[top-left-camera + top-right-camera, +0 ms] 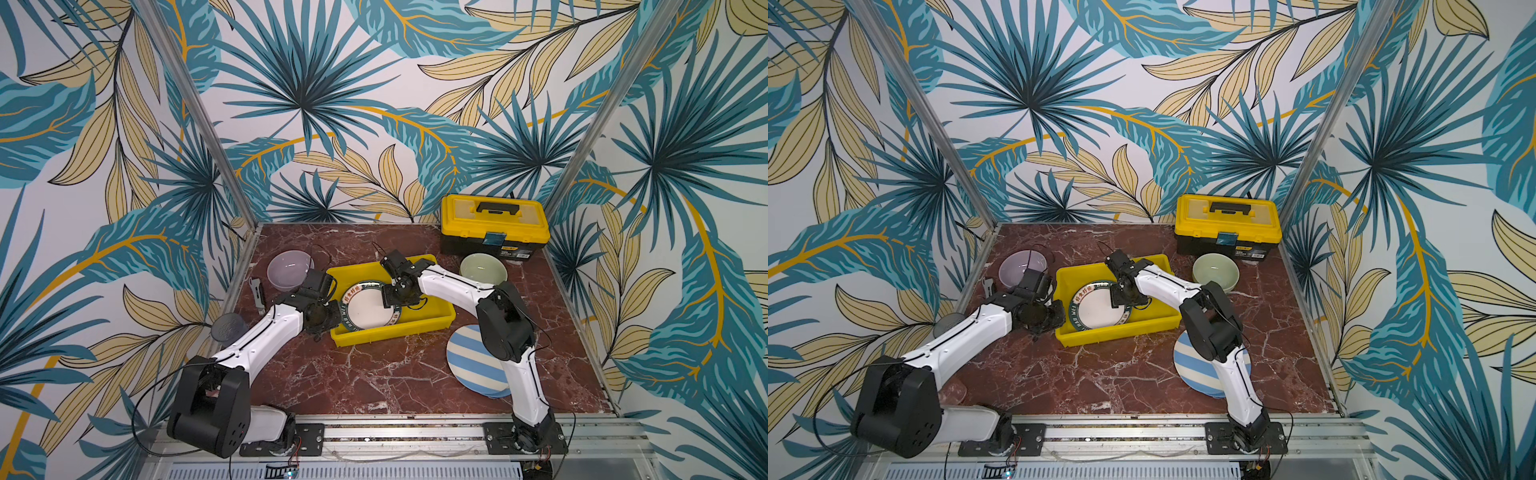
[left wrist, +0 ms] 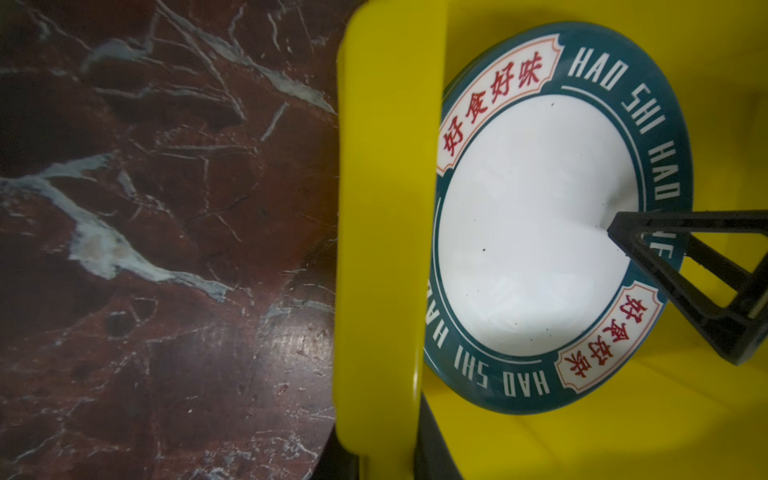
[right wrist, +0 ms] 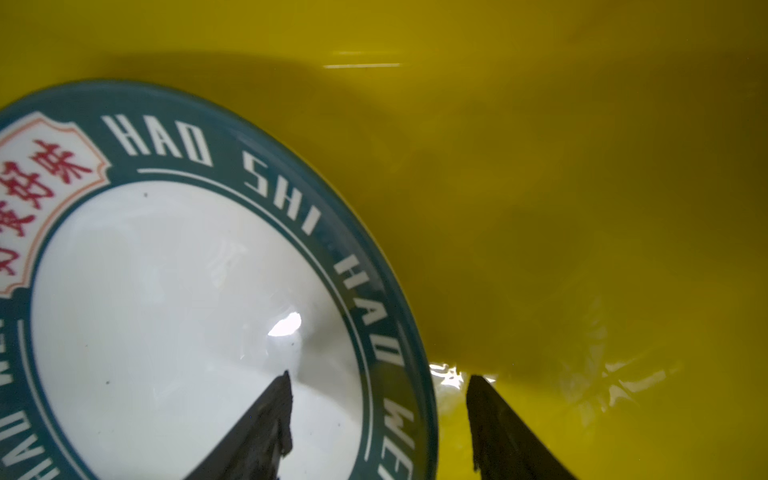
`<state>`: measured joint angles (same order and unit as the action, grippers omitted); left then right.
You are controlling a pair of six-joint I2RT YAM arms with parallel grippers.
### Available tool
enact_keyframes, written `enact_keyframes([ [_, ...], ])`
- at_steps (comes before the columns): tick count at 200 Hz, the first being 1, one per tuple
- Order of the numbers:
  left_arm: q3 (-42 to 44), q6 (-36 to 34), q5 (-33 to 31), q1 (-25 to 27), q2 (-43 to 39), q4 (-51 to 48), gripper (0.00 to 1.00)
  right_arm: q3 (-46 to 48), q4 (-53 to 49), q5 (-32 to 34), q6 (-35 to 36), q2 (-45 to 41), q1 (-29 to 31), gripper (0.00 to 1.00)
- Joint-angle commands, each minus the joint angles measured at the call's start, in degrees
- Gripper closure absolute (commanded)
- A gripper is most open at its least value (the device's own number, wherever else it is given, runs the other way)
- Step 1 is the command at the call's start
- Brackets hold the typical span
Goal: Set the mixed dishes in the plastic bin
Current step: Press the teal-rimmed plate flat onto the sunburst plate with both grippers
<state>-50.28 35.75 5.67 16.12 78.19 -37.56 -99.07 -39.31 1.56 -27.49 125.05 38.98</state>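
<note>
The yellow plastic bin (image 1: pixel 395 330) (image 1: pixel 1121 332) sits mid-table. A plate with a dark lettered rim (image 1: pixel 368 309) (image 1: pixel 1096 311) (image 2: pixel 532 228) (image 3: pixel 166 311) lies inside it. My left gripper (image 1: pixel 333 313) (image 2: pixel 386 457) is shut on the bin's left rim (image 2: pixel 386 208). My right gripper (image 1: pixel 388 297) (image 3: pixel 380 376) is open and straddles the plate's edge, one finger over the white middle and the other over the bin floor. A lilac bowl (image 1: pixel 286 268), a pale green bowl (image 1: pixel 483 269), a blue-white striped plate (image 1: pixel 469 361) and a ribbed tumbler (image 1: pixel 228 328) stand outside the bin.
A yellow-and-black toolbox (image 1: pixel 494 226) stands at the back right, just behind the green bowl. The right arm's elbow hangs over the striped plate. Metal frame posts and patterned walls close in three sides of the marble table (image 1: pixel 374 374).
</note>
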Motion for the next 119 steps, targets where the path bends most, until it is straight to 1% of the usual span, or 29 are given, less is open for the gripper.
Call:
enact_keyframes([
  [1, -0.83, -0.39, -0.44, -0.47, 2.36, 2.42, 0.83, -0.78, 0.25, -2.71, -1.18, 0.70, 0.57, 0.32],
  [21, -2.63, -0.91, -0.55, -0.59, 3.97, 2.41, 0.85, -0.78, 1.33, -4.21, -1.81, 1.02, 0.57, 0.32],
  [72, -5.38, -2.47, -1.24, -1.17, 6.28, 2.32, 0.85, -0.60, 3.27, -5.40, -1.78, 1.34, 0.57, 0.32],
  [92, -6.25, -3.52, -1.45, -1.66, 7.05, 1.99, 0.85, -1.03, 3.08, -4.92, -1.70, 1.52, 0.57, 0.31],
  [119, -7.34, -5.18, -1.85, -2.56, 8.22, 1.35, 0.85, -1.08, 1.53, -2.59, -1.19, 0.47, 0.25, 0.28],
])
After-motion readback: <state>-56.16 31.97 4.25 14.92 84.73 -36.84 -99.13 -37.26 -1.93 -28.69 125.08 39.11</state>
